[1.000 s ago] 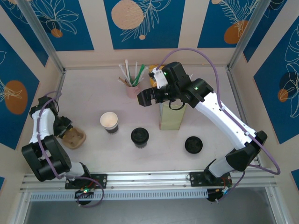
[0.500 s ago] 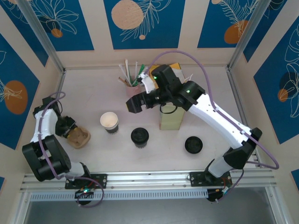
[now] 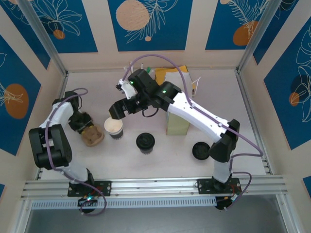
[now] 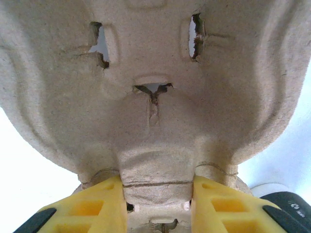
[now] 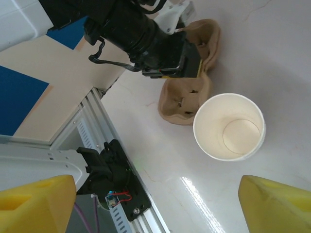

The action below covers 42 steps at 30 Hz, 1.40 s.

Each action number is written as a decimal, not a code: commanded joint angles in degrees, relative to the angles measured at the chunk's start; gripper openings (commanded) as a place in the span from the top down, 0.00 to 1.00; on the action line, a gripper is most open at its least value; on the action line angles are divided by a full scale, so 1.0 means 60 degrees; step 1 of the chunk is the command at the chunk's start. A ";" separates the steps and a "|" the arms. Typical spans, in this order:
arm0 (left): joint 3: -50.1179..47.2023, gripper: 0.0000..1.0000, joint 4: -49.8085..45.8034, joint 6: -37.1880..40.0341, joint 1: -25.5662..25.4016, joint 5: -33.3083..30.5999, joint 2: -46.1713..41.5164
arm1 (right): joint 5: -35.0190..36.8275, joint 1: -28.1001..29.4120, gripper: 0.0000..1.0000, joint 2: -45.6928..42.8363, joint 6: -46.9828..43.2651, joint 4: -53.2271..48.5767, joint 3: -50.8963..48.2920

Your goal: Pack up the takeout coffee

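Note:
An open white paper cup with a dark lower band and pale inside stands left of centre; it also appears as the cup in the right wrist view. A second cup wearing a black lid stands right of it. A loose black lid lies further right. My right gripper hovers open high over the table, with its yellow fingers wide apart. My left gripper is shut on a brown pulp cup carrier, whose tab sits between the fingers. The carrier lies close beside the open cup.
The tall pale-yellow paper bag stands right of centre, behind the lidded cup. My right arm stretches across the back of the table. The metal rail runs along the near edge, and walls close in on three sides.
My right arm has swung left from the bag towards the open cup. My left gripper has carried the carrier rightward, towards that cup.

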 commanded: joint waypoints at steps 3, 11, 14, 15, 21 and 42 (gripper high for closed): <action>0.0920 0.68 0.0054 0.0343 -0.0061 0.0107 0.0722 | -0.0202 0.0060 0.15 0.1140 0.0197 -0.0605 0.1355; 0.2390 0.68 -0.0002 0.0310 -0.0375 0.0231 0.2047 | -0.0226 -0.0306 0.22 0.3352 0.0672 -0.1151 0.3601; 0.2840 0.68 0.0008 0.0264 -0.0550 0.0334 0.2470 | -0.0552 -0.0598 0.26 0.4110 0.0979 -0.1161 0.4339; 0.2985 0.68 -0.0026 0.0270 -0.0606 0.0336 0.2582 | -0.0679 -0.0694 0.28 0.4322 0.1093 -0.1152 0.4545; 0.3529 0.68 -0.0045 0.0148 -0.0940 0.0430 0.3030 | -0.1167 -0.1103 0.39 0.5366 0.1492 -0.1121 0.5377; 0.4965 0.68 -0.0243 -0.0459 -0.2721 0.0602 0.4138 | 0.0078 -0.1638 0.50 0.4691 0.2340 -0.0106 0.2494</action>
